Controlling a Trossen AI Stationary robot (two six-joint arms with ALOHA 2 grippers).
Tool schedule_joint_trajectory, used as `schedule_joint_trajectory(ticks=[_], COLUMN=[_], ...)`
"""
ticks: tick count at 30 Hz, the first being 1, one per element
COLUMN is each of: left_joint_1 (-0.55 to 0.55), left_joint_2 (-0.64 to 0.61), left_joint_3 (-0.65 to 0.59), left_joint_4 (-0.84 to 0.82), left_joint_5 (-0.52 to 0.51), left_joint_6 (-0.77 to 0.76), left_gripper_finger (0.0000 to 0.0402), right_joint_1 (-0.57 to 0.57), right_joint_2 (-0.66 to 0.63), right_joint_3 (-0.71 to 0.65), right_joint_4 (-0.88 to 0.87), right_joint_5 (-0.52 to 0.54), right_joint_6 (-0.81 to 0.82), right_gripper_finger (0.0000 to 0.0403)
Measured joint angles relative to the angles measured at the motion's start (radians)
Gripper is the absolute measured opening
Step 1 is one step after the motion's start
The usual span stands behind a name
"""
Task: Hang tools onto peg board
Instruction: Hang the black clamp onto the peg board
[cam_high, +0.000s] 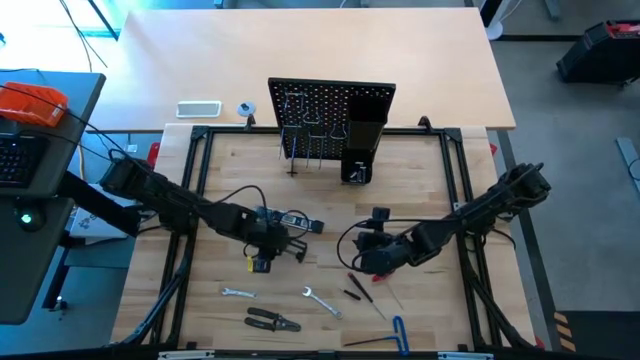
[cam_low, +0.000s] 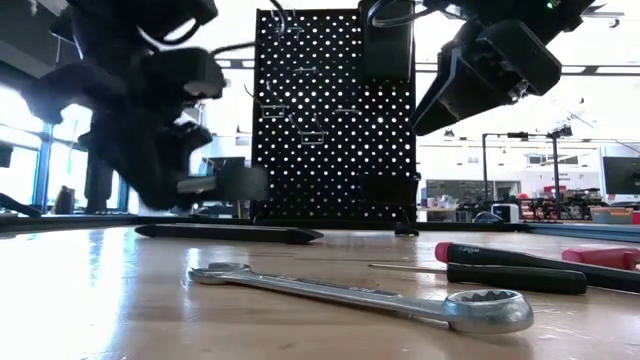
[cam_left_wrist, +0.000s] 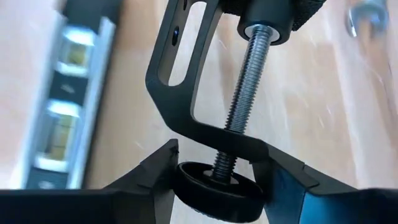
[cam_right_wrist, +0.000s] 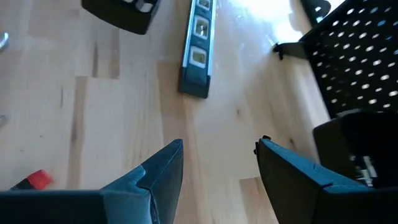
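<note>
My left gripper (cam_high: 265, 250) is shut on the black C-clamp (cam_left_wrist: 186, 81) at the table's middle left, beside the dark level (cam_high: 297, 223), which lies flat on the table. My right gripper (cam_high: 372, 258) is open and empty above the table's middle right (cam_right_wrist: 217, 162). The black peg board (cam_high: 330, 112) stands upright at the far edge, with thin hooks and a black box holder (cam_high: 360, 150). Two silver wrenches (cam_high: 322, 302), black-handled pliers (cam_high: 272, 320), screwdrivers (cam_high: 358, 288) and a blue-handled hex key (cam_high: 400, 335) lie flat near the front edge. My left gripper pinches the C-clamp between its two fingers (cam_left_wrist: 155, 177) at the round black disc (cam_left_wrist: 214, 193) on the screw's end, just outside the frame's threaded arm (cam_left_wrist: 242, 144). The screw and frame stick out forward past the fingertips. In the low view the clamp (cam_low: 228, 183) seems clear of the table.
A black frame (cam_high: 195, 180) rims the wooden work area. The long wrench (cam_low: 370, 298) and the screwdrivers (cam_low: 510, 268) lie between the grippers and the near edge. A small white box (cam_high: 198, 109) and a tape roll (cam_high: 245, 109) lie beyond the far rim.
</note>
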Motion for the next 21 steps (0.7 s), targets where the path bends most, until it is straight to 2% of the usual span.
schedule_joint_trajectory(ticks=[6,16,21], left_joint_1=[0.0,0.0,0.003], left_joint_2=[-0.072,-0.194,-0.221], left_joint_3=[0.001,0.002,0.003], left_joint_4=[0.019,0.016,0.016], left_joint_5=[-0.164,-0.665,-0.858], left_joint_6=[-0.011,-0.019,-0.002], left_gripper_finger=[0.0166,0.0166,0.0166], right_joint_1=[0.023,0.027,0.036], right_joint_2=[-0.01,-0.058,-0.059], right_joint_3=[0.001,0.002,0.002], right_joint_4=[0.0,-0.025,-0.038], right_joint_5=[0.076,0.099,0.105], right_joint_6=[-0.015,-0.015,-0.009], right_gripper_finger=[0.0199,0.0199,0.0199])
